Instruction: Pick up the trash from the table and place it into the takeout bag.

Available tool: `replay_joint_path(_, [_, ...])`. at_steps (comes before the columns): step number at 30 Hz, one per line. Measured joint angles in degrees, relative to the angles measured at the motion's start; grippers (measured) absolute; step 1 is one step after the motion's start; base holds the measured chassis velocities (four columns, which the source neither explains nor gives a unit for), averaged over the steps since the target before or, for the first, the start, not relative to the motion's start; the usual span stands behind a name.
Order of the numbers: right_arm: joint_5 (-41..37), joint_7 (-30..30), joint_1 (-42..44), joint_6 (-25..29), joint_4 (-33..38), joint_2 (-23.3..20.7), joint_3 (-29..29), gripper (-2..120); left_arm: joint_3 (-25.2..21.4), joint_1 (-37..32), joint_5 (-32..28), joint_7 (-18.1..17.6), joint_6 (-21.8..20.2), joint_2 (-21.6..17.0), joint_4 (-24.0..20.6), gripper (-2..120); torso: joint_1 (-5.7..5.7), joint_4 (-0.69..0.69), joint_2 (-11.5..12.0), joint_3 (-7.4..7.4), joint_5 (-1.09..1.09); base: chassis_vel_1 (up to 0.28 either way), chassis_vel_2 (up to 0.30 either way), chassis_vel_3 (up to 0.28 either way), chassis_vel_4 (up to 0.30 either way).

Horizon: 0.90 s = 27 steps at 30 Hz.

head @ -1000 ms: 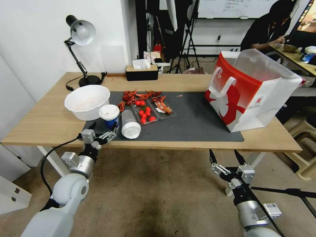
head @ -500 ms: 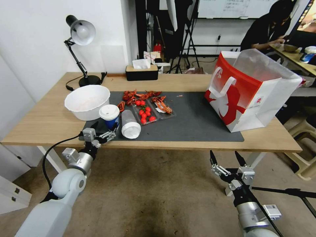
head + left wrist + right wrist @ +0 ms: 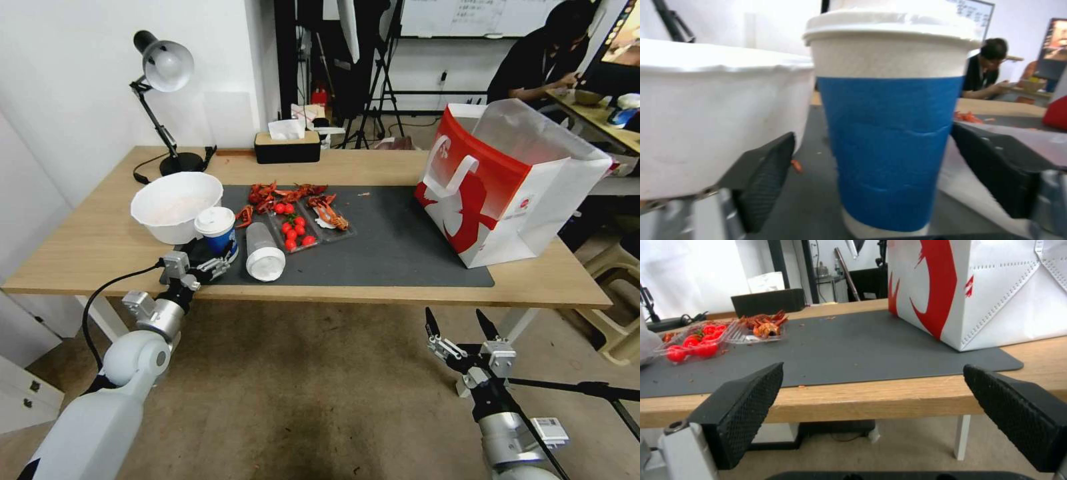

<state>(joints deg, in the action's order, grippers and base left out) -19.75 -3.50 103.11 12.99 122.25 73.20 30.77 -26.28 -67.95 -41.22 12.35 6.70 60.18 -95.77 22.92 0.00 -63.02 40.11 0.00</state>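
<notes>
No lettering could be read on the takeout bag [image 3: 507,193], only its red figure print; it stood upright at the counter's [image 3: 100,247] three o'clock end, on the dark grey mat [image 3: 393,247]. At nine o'clock the blue-white lidded paper cup [image 3: 217,231] stood upright, long axis vertical, just beside a white bowl [image 3: 176,205]. The left claw [image 3: 197,265] straddled it, fingers apart. A clear white-lidded cup [image 3: 262,251] lay on its side, lid toward the near edge. The right claw [image 3: 461,329] hung spread wide in front of the counter edge, over the carpeted floor.

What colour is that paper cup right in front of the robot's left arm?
The paper cup is blue with a white top band and white lid, clearest in the left wrist view.
</notes>
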Motion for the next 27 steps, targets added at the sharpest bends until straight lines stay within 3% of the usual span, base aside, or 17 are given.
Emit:
replay_joint_path(2, [0.0,0.0,0.0,0.0,0.0,0.0,0.0,100,0.0,0.0,0.0,0.7,0.2,0.0,0.0,83,0.0,0.0,0.0,0.0,0.0,0.0,0.0,0.0,0.0])
replay_joint_path(5, [0.0,-0.2,0.0,0.0,-0.1,-0.2,0.1,100,0.5,0.1,-0.2,2.9,1.3,0.6,0.5,66,0.0,0.0,0.0,0.0,0.0,0.0,0.0,0.0,0.0])
replay_joint_path(10, [-0.1,-0.2,0.0,0.0,-0.1,-0.3,0.2,100,0.7,0.2,-0.4,4.4,1.9,0.9,0.7,56,0.0,0.0,0.0,0.0,0.0,0.0,0.0,0.0,0.0])
replay_joint_path(14, [-0.1,-0.2,-0.2,0.0,-0.4,-0.2,0.2,100,0.6,0.4,-1.2,7.0,3.9,0.6,1.0,33,0.0,0.0,0.0,0.0,0.0,0.0,0.0,0.0,0.0])
replay_joint_path(15, [-0.1,-0.2,-0.2,0.0,-0.4,-0.2,0.2,100,0.6,0.4,-1.2,7.0,3.9,0.6,1.0,33,0.0,0.0,0.0,0.0,0.0,0.0,0.0,0.0,0.0])
replay_joint_path(18, [-0.1,-0.1,-0.2,0.0,-0.5,0.1,0.0,100,0.0,0.3,-3.1,10.0,6.1,-0.3,0.8,19,0.0,0.0,0.0,0.0,-0.01,0.0,0.0,0.0,0.0])
replay_joint_path(27, [-0.2,-0.1,-0.3,0.0,0.0,0.1,0.1,100,-0.1,2.0,-8.2,16.4,8.2,-3.3,-1.8,0,0.0,0.0,0.0,0.0,0.01,0.0,0.0,0.0,0.0])
